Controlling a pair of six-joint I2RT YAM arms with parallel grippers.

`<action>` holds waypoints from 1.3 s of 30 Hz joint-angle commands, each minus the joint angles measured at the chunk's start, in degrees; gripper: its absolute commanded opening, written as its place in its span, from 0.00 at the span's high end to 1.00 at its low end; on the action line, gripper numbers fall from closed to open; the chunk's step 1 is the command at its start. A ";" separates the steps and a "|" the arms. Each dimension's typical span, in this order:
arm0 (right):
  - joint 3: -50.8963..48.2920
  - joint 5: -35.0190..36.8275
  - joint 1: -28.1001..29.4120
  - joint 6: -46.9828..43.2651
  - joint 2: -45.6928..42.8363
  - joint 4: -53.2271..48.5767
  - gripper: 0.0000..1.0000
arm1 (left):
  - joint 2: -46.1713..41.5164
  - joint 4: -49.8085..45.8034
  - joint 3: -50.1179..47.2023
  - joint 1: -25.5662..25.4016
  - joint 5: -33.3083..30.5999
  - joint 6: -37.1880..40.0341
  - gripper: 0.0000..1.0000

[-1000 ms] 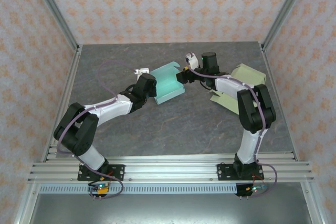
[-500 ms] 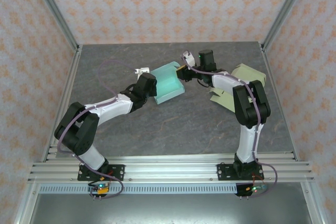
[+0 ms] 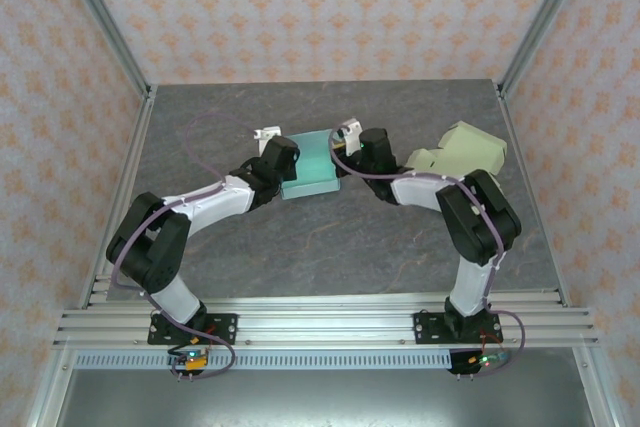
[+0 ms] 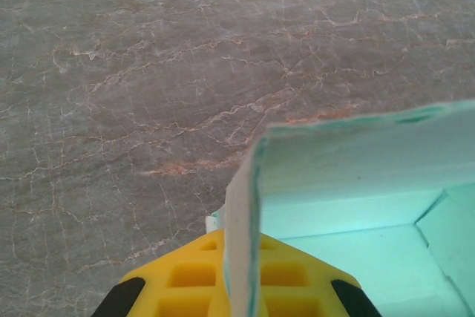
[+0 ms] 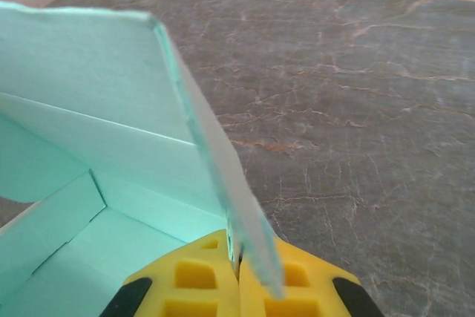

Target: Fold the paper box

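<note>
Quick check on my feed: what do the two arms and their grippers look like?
Both the left arm and right arm have white links and black joints, with a purple cable looped along each. The left gripper and right gripper are yellow with square recesses and black corners.

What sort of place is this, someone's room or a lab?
Probably a small lab test booth, not a home: the left arm and right arm are bolted to a metal rail, aluminium posts frame the grey table, and patterned panels wall it in around a teal paper box.
</note>
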 commanded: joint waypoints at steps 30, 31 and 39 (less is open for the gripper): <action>-19.54 6.49 4.64 29.40 -26.14 -0.74 0.41 | 6.76 18.57 -11.10 -6.56 -14.36 1.49 1.00; -19.25 8.52 4.42 31.76 -28.09 -3.55 0.36 | 6.87 18.64 -11.20 -6.56 -14.48 1.44 1.00; -8.20 12.11 -1.69 57.85 -29.16 -27.36 0.24 | 7.85 21.48 -12.22 -6.70 -14.35 2.78 1.00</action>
